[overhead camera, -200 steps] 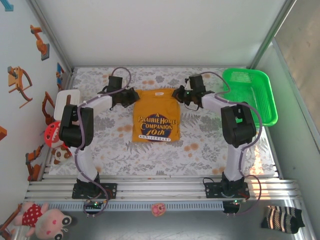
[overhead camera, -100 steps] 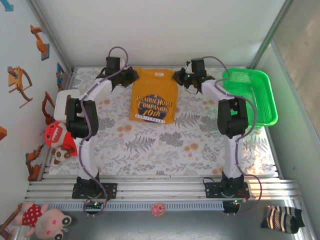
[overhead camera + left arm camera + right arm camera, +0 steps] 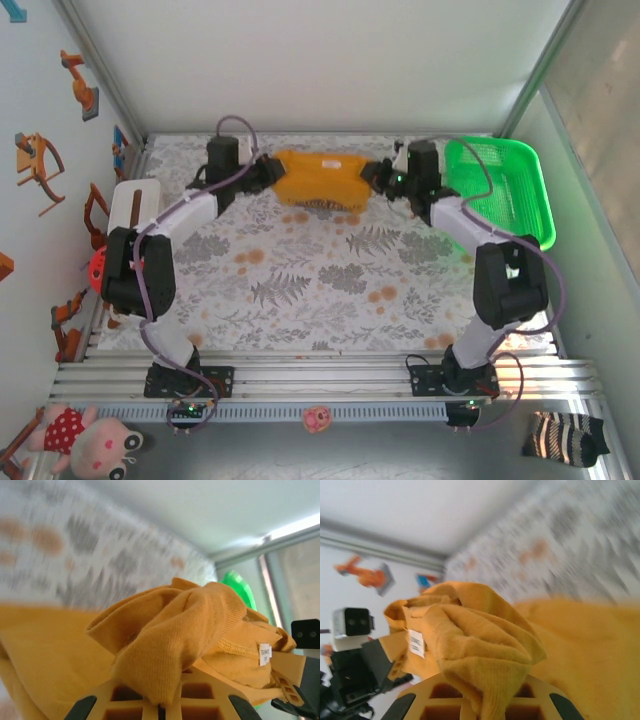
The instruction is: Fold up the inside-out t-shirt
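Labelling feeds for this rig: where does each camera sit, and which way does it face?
Top external: above and behind the bases, looking down at the table; both arms show, left gripper and right gripper shut on the t-shirt.
Left wrist: on the left arm, facing right toward the green basket; own fingers below.
Right wrist: facing left toward the left arm; own fingers below.
Wrist views share the t-shirt's neck tag.

Mustard-yellow with a dark blue print on the soft cotton t-shirt point(image 3: 322, 178), white with dark print on its small neck tag point(image 3: 264, 654); bright green on the meshed plastic basket point(image 3: 512, 205); grey fern leaves and orange blossoms across the white table cloth point(image 3: 330, 290).
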Available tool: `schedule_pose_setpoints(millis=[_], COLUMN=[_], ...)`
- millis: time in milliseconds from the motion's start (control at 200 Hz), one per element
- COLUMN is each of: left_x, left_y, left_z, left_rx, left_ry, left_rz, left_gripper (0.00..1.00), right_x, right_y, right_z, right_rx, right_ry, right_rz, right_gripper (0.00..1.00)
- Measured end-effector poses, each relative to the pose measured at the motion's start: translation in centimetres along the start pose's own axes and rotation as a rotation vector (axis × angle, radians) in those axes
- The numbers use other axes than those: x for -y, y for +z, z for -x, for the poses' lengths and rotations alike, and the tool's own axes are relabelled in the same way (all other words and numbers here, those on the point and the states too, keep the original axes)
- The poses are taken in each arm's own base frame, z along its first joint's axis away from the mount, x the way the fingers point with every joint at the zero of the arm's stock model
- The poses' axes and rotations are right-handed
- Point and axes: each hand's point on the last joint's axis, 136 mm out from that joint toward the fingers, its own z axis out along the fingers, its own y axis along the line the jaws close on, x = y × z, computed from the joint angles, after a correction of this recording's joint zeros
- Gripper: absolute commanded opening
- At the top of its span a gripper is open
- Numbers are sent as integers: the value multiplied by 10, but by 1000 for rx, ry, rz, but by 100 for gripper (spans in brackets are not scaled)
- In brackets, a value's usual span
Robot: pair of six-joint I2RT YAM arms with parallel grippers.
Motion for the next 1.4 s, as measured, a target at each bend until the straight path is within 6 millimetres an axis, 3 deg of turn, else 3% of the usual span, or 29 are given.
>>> schedule_pose_setpoints(millis=[105,165,215,260,361,476,566,671,801,936,1016,1107,1147,1197,1257,1317,1402], left_x=[-47,-68,-76,-76,-66,-50,-38,-44,-79,-120,-126,-122,-120,-117,-116,-118,-121], left_y=[4,2,0,-2,-4,0,9,25,51,71,76,78,78,78,77,73,65], left_z=[-77,-114,-132,-136,-120,-88,-58,-32,-19,-22,-25,-18,-14,-8,-3,4,14], left_rx=[-115,-170,-195,-195,-137,-63,-7,34,21,-18,-30,-15,-6,6,19,35,58], left_ry=[-57,-71,-68,-55,0,77,134,170,174,151,144,140,140,142,142,136,107], left_rz=[101,164,200,214,219,232,241,279,365,441,447,438,433,428,429,436,442], left_gripper=[0,0,0,0,0,0,0,0,0,0,0,0,12,39,62,76,86], right_x=[68,97,108,110,96,71,51,39,59,113,135,135,132,126,121,119,110], right_y=[-1,-7,-13,-16,-18,-11,2,26,64,86,90,92,93,93,91,85,71], right_z=[-75,-109,-124,-127,-114,-86,-58,-29,-6,-2,-6,-4,0,6,14,20,30], right_rx=[-113,-168,-190,-190,-152,-101,-64,-38,-39,-60,-81,-84,-78,-68,-55,-46,-26], right_ry=[84,116,125,120,57,-39,-113,-180,-216,-193,-166,-164,-169,-179,-194,-195,-191], right_rz=[-125,-187,-213,-218,-195,-167,-151,-154,-205,-307,-341,-344,-339,-331,-328,-332,-332], right_gripper=[0,0,0,0,0,0,0,0,0,0,0,0,11,25,33,35,35])
